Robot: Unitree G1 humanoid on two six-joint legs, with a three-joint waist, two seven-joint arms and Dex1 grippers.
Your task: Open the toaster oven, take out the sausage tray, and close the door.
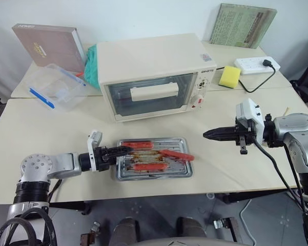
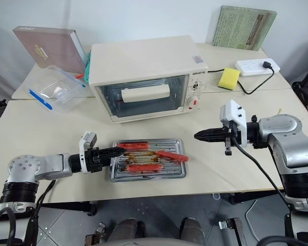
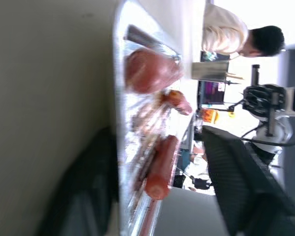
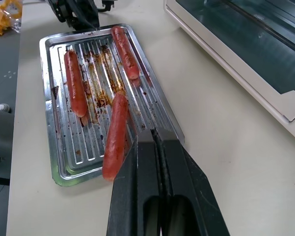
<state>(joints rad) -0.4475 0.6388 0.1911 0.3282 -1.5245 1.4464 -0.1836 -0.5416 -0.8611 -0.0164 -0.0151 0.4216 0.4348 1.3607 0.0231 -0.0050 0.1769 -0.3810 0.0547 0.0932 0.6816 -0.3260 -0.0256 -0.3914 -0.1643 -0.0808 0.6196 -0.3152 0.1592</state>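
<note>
Silver metal under our left gripper [image 1: 124,150] is the sausage tray [image 1: 180,172], lying flat on the table [image 1: 51,128] in front of the toaster oven [image 1: 154,56]; our jaws stand apart astride its near-left rim, one finger above the edge and one outside it, and we cannot tell if they press on it. Three red sausages [image 4: 75,88] lie loose on its ribbed, greasy floor, so we judge it light and stiff but slippery, best pinched at the raised rim and kept level. Beyond our left gripper sits a clear plastic box [image 1: 54,87], seemingly empty. Just past the tray's far end our right gripper [image 2: 200,135] hovers pinched shut on nothing. Behind it, the door [image 1: 148,95] looks closed.
</note>
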